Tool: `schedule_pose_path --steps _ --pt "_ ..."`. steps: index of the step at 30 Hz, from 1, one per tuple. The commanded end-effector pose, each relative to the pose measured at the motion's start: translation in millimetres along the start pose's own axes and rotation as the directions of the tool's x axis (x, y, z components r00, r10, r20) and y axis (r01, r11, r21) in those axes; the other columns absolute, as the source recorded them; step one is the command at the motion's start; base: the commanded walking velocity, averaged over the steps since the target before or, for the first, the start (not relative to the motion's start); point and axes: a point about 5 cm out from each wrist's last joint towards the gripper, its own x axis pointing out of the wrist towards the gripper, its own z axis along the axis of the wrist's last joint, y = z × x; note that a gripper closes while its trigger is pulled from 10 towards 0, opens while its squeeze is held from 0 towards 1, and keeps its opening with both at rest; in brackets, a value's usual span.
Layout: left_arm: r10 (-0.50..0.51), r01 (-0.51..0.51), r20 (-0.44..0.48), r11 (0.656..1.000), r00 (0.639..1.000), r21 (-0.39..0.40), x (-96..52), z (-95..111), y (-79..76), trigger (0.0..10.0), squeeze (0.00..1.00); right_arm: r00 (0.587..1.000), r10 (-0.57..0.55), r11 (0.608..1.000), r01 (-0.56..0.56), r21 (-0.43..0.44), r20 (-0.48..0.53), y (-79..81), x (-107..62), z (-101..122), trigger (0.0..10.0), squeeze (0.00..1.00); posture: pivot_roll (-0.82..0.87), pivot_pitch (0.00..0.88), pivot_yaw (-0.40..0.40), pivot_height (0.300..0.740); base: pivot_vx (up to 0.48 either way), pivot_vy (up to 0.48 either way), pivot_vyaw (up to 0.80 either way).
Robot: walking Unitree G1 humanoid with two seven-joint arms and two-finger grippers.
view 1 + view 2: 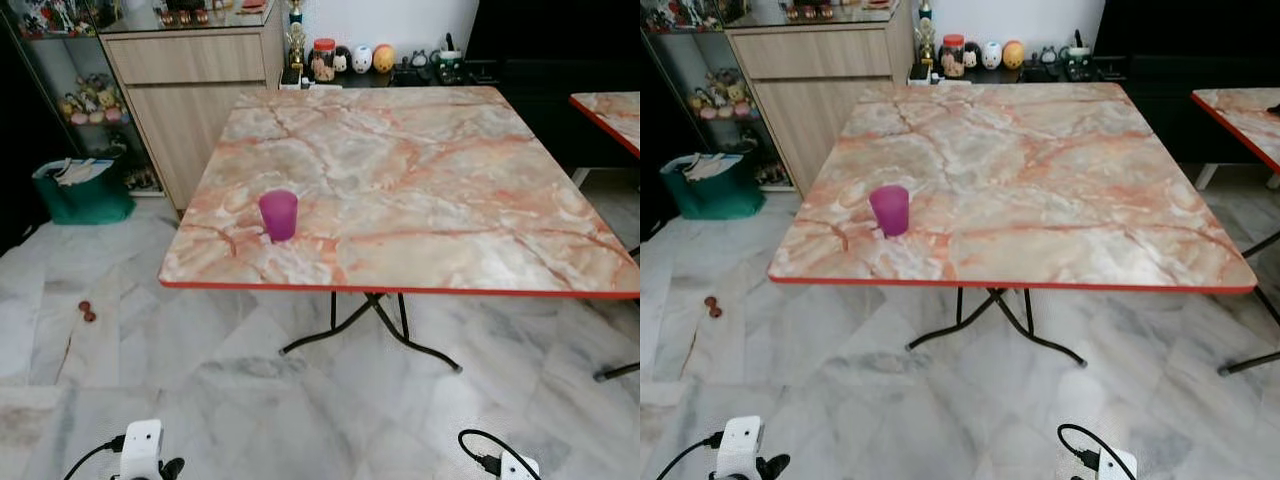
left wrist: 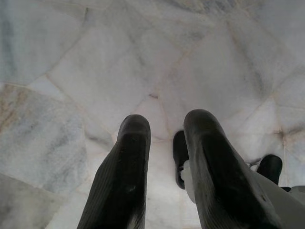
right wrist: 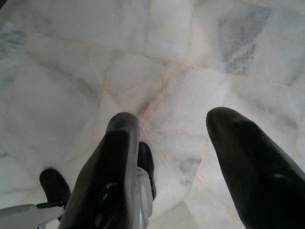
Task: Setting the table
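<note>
While both arms hang low over the marble floor [image 1: 200, 400], the left gripper [image 2: 164, 126] points down at the tiles with its two black fingers [image 2: 128, 162] spread a little, a narrow gap between them and nothing held. The right gripper [image 3: 174, 129] also aims at the floor, its jaws spread wider and likewise empty. Beyond each pair of fingers, the other gripper's dark fingers show against the pale tiles.

The cup [image 1: 278, 215], purple and upright, stands on the table [image 1: 450, 200] well ahead of and above both sets of jaws, nearer the left gripper's side, just back from the near red edge. The tabletop is a pink-veined marble pattern on black folding legs. A second table [image 1: 610, 115] of the same pattern stands farther off on the right gripper's side.

Past the table's far edge, a wooden cabinet [image 1: 190, 100] stands on the left side, with a green bag [image 1: 80, 190] on the floor beside it. A jar [image 1: 322, 60] and small figures sit on a low dark shelf against the wall.
</note>
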Motion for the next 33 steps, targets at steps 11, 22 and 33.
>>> schedule_pose_path --steps 11,22,33 --pt "0.008 -0.008 -0.019 1.0 1.0 -0.009 -1.6 -7.7 1.1 10.0 0.0 1.0 0.004 1.0 -0.004 -0.009 -0.002 -2.4 -0.4 -0.8 10.0 0.0 0.06 0.0 0.0 0.74 0.266 0.0 0.0" --pt "-0.005 0.005 -0.023 1.0 1.0 0.009 -0.5 -8.4 -4.7 10.0 0.0 1.0 0.004 1.0 -0.004 -0.012 0.004 -3.7 -0.3 0.7 10.0 0.0 0.07 0.0 -0.012 0.74 0.0 0.0 0.0" --pt "0.036 -0.032 0.123 0.999 0.992 -0.035 -0.8 5.9 -3.9 10.0 0.0 1.0 0.001 1.0 -0.001 -0.025 -0.004 -4.7 -1.0 -2.2 10.0 0.0 0.1 0.0 -0.014 0.74 0.0 0.0 0.0"
